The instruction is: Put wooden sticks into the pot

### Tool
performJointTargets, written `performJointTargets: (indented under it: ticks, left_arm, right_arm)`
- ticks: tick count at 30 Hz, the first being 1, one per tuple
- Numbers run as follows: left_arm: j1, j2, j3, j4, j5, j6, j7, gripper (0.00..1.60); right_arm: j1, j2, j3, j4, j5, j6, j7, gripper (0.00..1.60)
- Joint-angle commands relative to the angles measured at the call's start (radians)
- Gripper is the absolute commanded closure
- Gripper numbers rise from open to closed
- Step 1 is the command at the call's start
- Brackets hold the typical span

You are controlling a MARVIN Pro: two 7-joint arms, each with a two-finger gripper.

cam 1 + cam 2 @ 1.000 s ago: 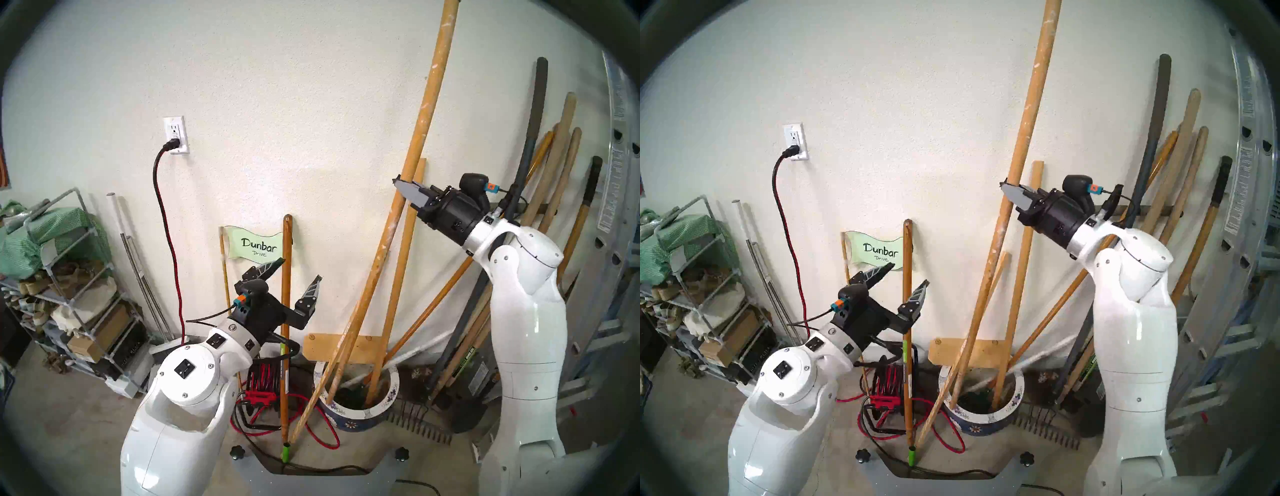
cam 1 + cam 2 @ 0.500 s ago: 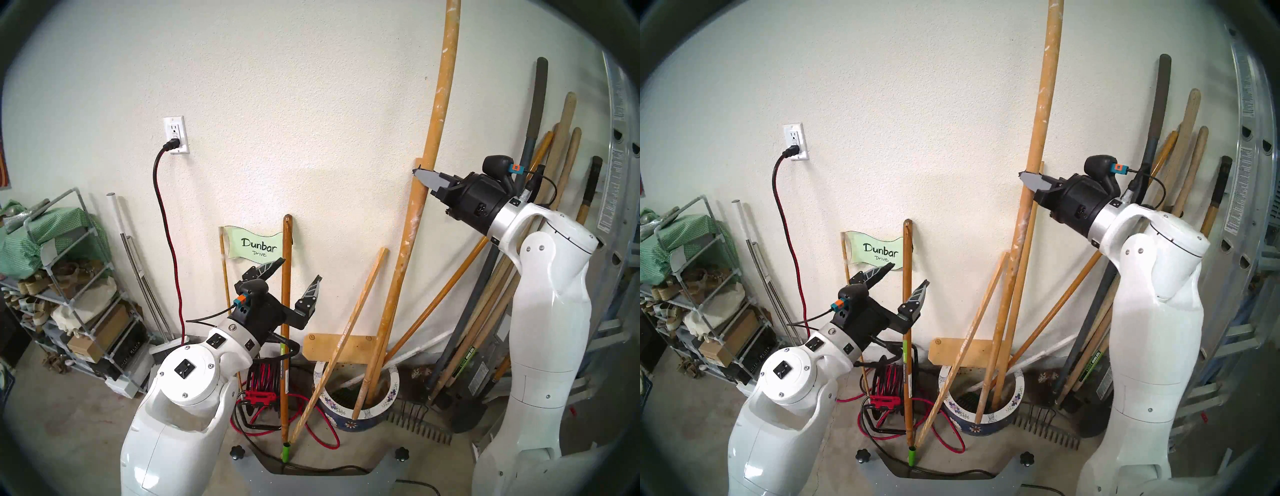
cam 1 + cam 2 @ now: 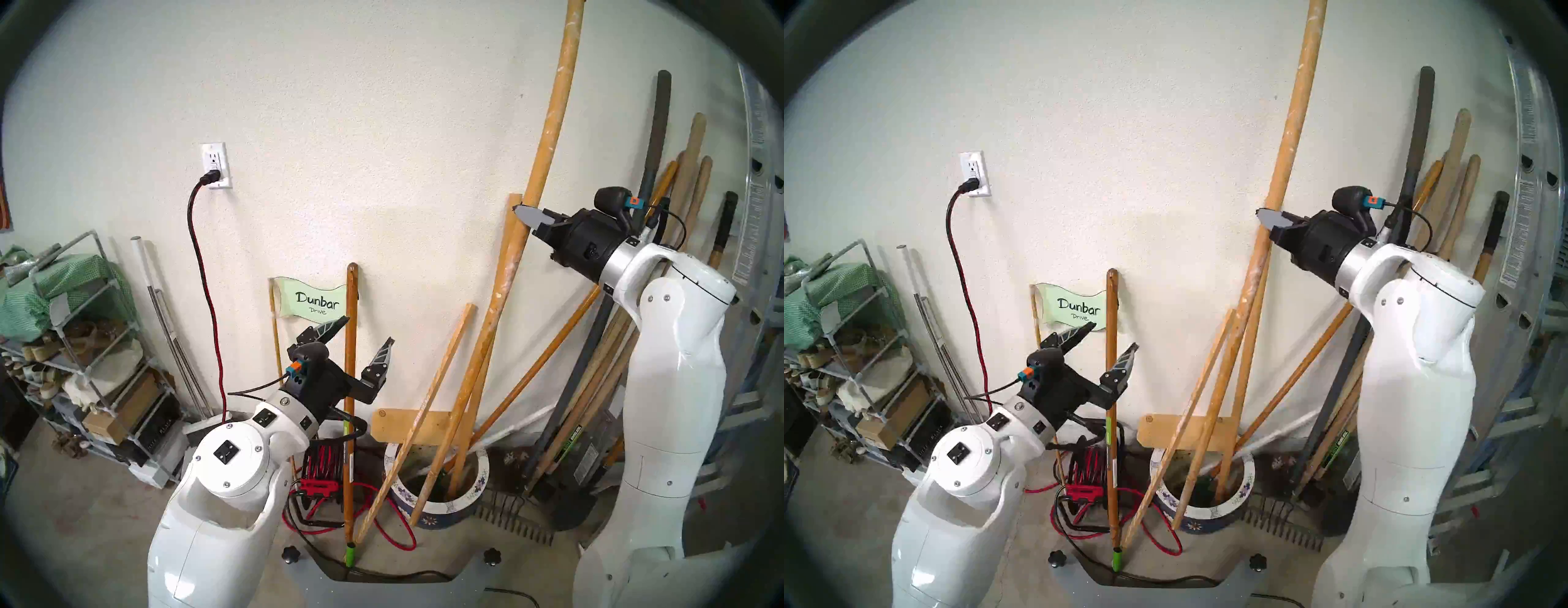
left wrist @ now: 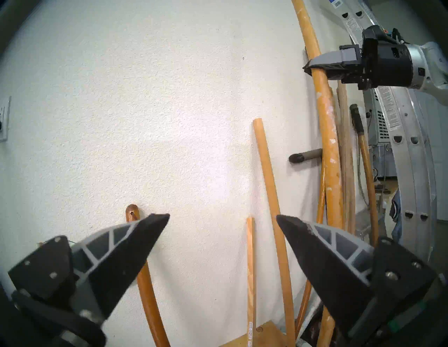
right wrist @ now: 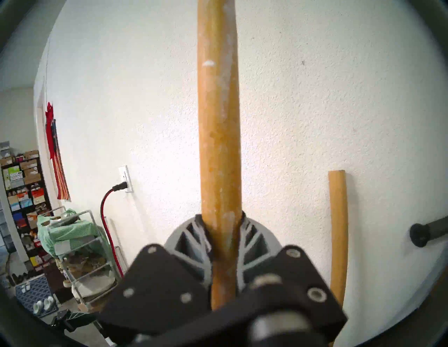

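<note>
My right gripper (image 3: pixel 524 214) (image 5: pixel 221 218) is shut on the round paint-speckled wooden stick (image 3: pixel 547 127) (image 5: pixel 219 121), about halfway up, close to the wall. The stick slants down-left, and its lower end shows over the near-left rim of the blue flowered pot (image 3: pixel 475 488) (image 3: pixel 1246 479). A plain round stick (image 3: pixel 508 229) stands in the pot against the wall. A flat slat (image 3: pixel 422 407) leans across the pot's left rim, its foot on the floor outside. My left gripper (image 3: pixel 368 329) (image 4: pixel 222 216) is open and empty, left of the pot.
A brown handle with a green end (image 3: pixel 350 361) and the Dunbar Drive flag (image 3: pixel 316 301) stand by my left gripper. A red cord reel (image 3: pixel 322 467) sits below. Tool handles (image 3: pixel 679 191), a ladder (image 3: pixel 759 212) and a rake (image 3: pixel 517 526) crowd the right. A wire shelf rack (image 3: pixel 85 339) is at left.
My right gripper has carried the speckled stick up and to the right. The stick's top now leans right and its lower end has shifted toward the pot's near rim. The left arm is still.
</note>
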Motion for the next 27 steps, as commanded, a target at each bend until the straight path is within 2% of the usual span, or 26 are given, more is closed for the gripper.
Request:
performJointTargets:
  ticks: [1,8,17,19,27]
  left_arm:
    - [0.000,0.000,0.000,0.000,0.000,0.000,0.000,0.00]
    - [0.000,0.000,0.000,0.000,0.000,0.000,0.000,0.00]
    - [0.000,0.000,0.000,0.000,0.000,0.000,0.000,0.00]
    - [0.000,0.000,0.000,0.000,0.000,0.000,0.000,0.00]
    - [0.000,0.000,0.000,0.000,0.000,0.000,0.000,0.00]
  right_arm:
    - [0.038,0.008,-0.005,0.021,-0.006,-0.035,0.003,1.60]
    - [0.055,0.018,-0.010,0.085,-0.036,-0.112,0.001,1.60]
    - [0.045,0.039,-0.027,0.112,-0.080,-0.185,0.011,1.60]
    - [0.035,0.051,-0.038,0.118,-0.109,-0.229,0.010,1.60]
    - [0.025,0.043,-0.038,0.127,-0.130,-0.265,0.011,1.60]
